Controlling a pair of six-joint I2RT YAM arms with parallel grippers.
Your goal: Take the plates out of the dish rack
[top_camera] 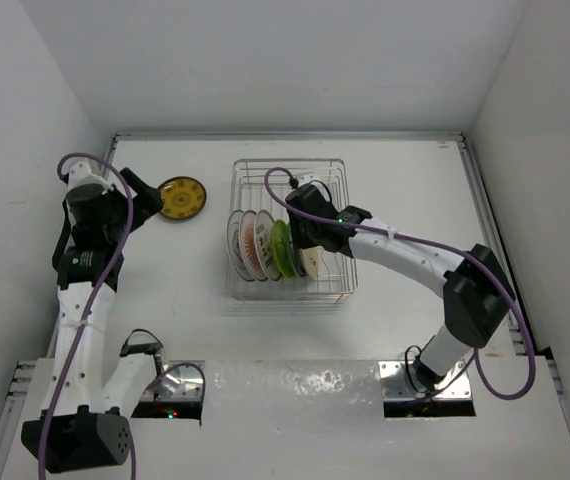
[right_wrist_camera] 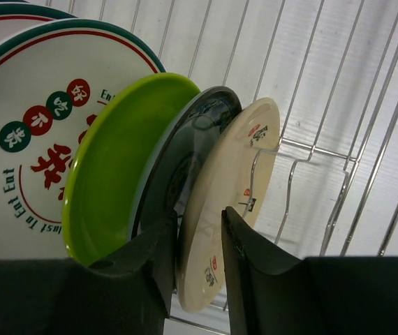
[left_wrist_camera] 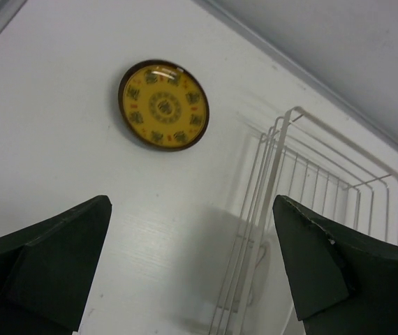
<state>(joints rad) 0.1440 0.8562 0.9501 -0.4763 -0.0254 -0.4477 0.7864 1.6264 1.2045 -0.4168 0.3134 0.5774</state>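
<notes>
The dish rack (top_camera: 290, 175) stands mid-table with several plates upright in it. The right wrist view shows white plates with red patterns (right_wrist_camera: 31, 125), a lime green plate (right_wrist_camera: 115, 160), a dark plate (right_wrist_camera: 185, 146) and a cream plate (right_wrist_camera: 241, 160). My right gripper (right_wrist_camera: 200, 216) reaches into the rack (right_wrist_camera: 338, 139) and is closing on the cream plate's rim, one finger on each side; the plate still stands in the rack. In the top view this gripper (top_camera: 310, 240) is over the cream plate (top_camera: 312, 264). A yellow plate with a dark rim (top_camera: 182, 197) lies flat left of the rack. My left gripper (top_camera: 150, 200) is open and empty beside it.
In the left wrist view the open left gripper (left_wrist_camera: 190, 202) hovers above bare table, with the yellow plate (left_wrist_camera: 164, 105) ahead of it and the rack's left wall (left_wrist_camera: 269, 181) to the right. White walls enclose the table on three sides.
</notes>
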